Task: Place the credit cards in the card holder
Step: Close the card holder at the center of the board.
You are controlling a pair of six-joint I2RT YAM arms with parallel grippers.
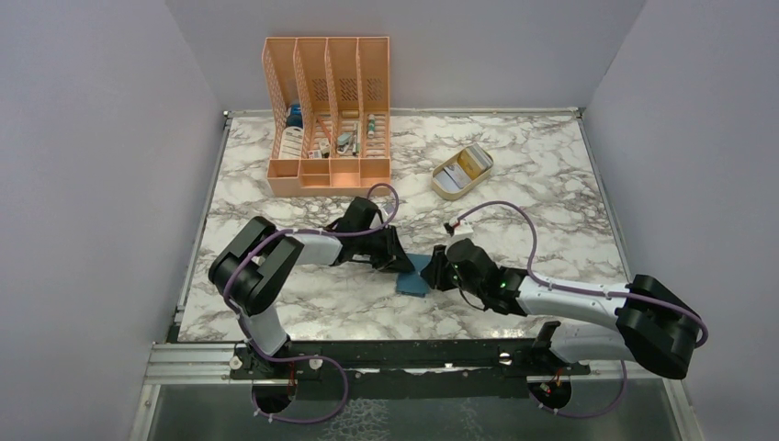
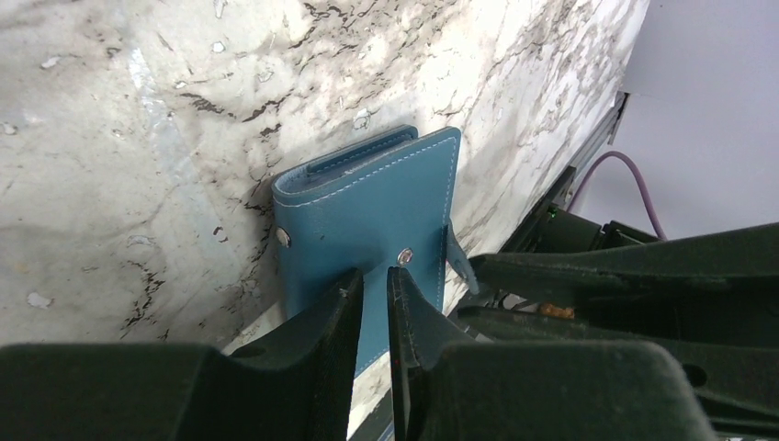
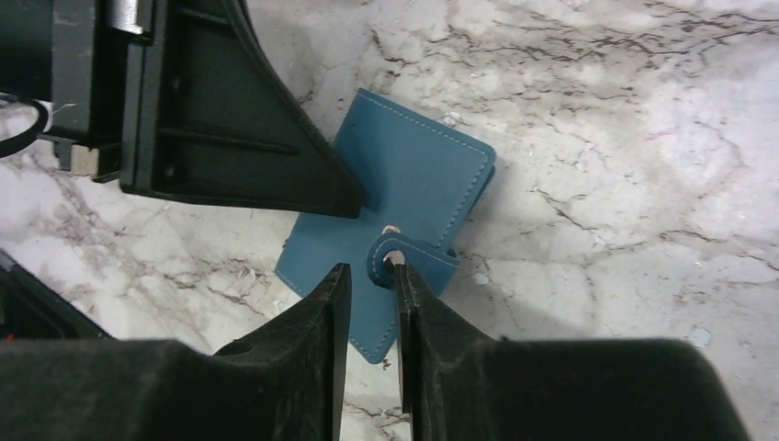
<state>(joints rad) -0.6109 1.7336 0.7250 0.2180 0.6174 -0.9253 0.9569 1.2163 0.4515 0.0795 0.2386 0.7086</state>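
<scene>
The teal card holder [image 1: 415, 276] lies closed on the marble between both grippers. It also shows in the left wrist view [image 2: 367, 207] and the right wrist view [image 3: 413, 165]. My left gripper [image 1: 400, 264] [image 2: 375, 280] has its jaws nearly together and its tips rest on the holder's cover. My right gripper [image 1: 439, 273] [image 3: 372, 276] is narrowly open over the holder's near edge. The holder's strap tab [image 3: 390, 259] is unsnapped and curled up against its right finger. The credit cards [image 1: 459, 171], grey and gold-tan, lie in the beige oval tray [image 1: 439, 189].
An orange slotted file rack [image 1: 328, 115] with small items stands at the back left. A small white-and-red cable plug sits behind my right gripper. Grey walls enclose the table on three sides.
</scene>
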